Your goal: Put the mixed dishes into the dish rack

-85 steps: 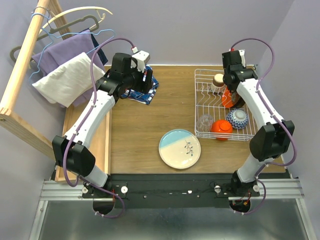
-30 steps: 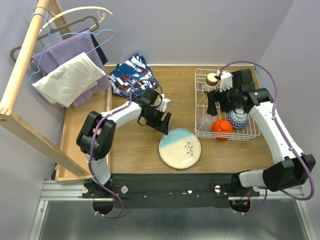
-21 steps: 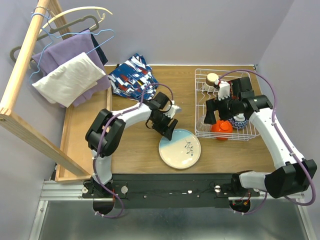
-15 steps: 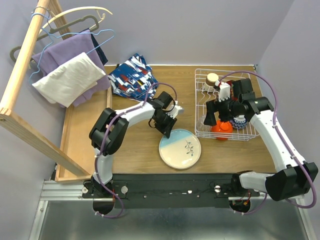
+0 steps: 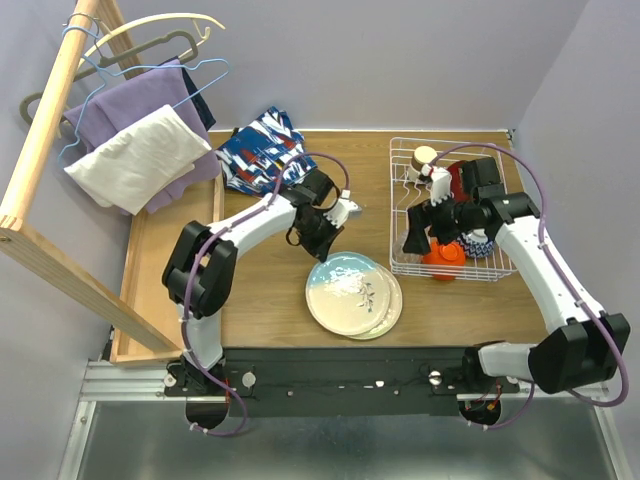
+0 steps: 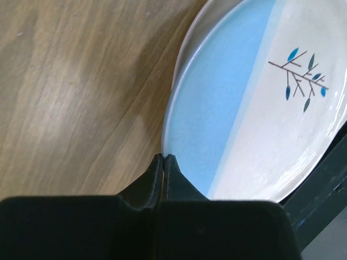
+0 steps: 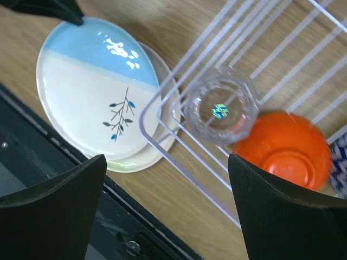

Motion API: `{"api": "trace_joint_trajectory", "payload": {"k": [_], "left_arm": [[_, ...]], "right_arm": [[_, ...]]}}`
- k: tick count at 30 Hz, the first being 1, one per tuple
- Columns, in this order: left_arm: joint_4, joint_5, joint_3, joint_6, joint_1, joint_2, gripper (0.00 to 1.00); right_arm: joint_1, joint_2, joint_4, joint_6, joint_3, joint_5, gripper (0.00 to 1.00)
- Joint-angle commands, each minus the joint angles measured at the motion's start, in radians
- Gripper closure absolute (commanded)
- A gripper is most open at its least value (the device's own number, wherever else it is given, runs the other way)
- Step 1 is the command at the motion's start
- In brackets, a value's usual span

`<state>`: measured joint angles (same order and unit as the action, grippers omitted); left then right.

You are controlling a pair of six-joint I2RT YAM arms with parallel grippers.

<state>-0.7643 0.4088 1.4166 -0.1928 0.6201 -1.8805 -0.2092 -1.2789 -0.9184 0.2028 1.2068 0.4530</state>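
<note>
Looking at the sprig plate (image 5: 345,288) first: it's sitting at lower centre of the top view, blue half toward the upper left, overlapping a plain cream plate (image 5: 392,308) that's peeking out at its lower right. We're seeing the left gripper (image 6: 162,158) pressed together, tips touching the sprig plate's upper-left rim, with the plate spreading away to their lower right. We're spotting the rim caught between the fingers, so we're guessing it's a pinch rather than just contact. The dish rack (image 5: 392,215) is lying to the plate's right, its lower-left corner just beside the cream one. The right gripper (image 7: 167,162) is hanging spread wide over that corner, above the clear glass (image 7: 219,105), holding nothing. We're figuring the left arm is nearer the plate, and it's heading leftward.
</note>
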Motion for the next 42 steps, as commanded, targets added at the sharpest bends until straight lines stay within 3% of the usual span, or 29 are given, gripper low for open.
{"api": "trace_joint_trajectory", "payload": {"k": [1,5,11,19,35,37,41,42], "left_arm": [[-0.082,0.033,-0.007,-0.129,-0.039,0.101,1.0],[-0.084,0.064,-0.01,-0.157,-0.037,0.141,1.0],[-0.07,0.094,0.01,-0.155,-0.039,0.159,1.0],[-0.087,0.108,0.051,-0.175,-0.037,0.192,1.0],[-0.075,0.153,0.093,-0.155,-0.037,0.285,1.0],[-0.073,0.153,0.096,-0.158,-0.039,0.284,1.0],[-0.066,0.137,0.09,-0.162,-0.037,0.284,1.0],[-0.063,0.131,0.087,-0.16,-0.039,0.282,1.0]], "right_arm": [[-0.001,-0.051,0.045,0.277,0.013,0.285,0.0],[-0.018,-0.105,0.162,0.291,0.008,0.383,0.01],[-0.064,-0.27,0.197,0.38,0.096,0.47,0.03],[-0.125,-0.448,0.127,0.501,0.175,0.507,0.04],[-0.205,-0.626,0.136,0.488,0.223,0.585,0.04],[-0.21,-0.639,0.136,0.475,0.234,0.59,0.08],[-0.211,-0.665,0.128,0.458,0.261,0.599,0.42],[-0.213,-0.669,0.124,0.457,0.269,0.599,0.46]]}}
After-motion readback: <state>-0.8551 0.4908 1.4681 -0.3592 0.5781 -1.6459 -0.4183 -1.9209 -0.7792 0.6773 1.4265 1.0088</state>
